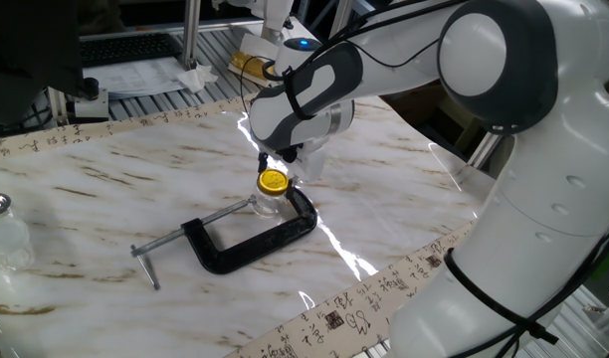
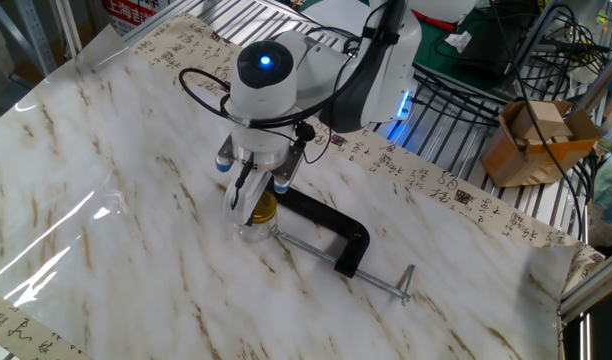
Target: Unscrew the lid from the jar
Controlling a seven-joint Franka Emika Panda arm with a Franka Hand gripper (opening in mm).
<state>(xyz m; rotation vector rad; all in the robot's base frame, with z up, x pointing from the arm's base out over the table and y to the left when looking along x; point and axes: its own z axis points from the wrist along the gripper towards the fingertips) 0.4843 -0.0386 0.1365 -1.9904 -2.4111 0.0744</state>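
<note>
Lid (image 1: 273, 181), bright yellow, sits on the small clear glass jar (image 1: 268, 204), which stands upright in the mouth of a black C-clamp (image 1: 255, 242) near the middle of the marble-patterned desk (image 1: 105, 189). End effector (image 2: 251, 197) is close beside the lid; in the other fixed view its fingers (image 2: 235, 193) are to one side of the yellow cap, but whether they press on it cannot be told. Clamp's screw handle (image 1: 148, 263) extends away from the jar. Bare desk surface surrounds the clamp on all sides, with the patterned border strip (image 1: 374, 298) well apart. A larger glass vessel (image 1: 3, 234) with a silver top stands near the left desk edge; contents not discernible.
</note>
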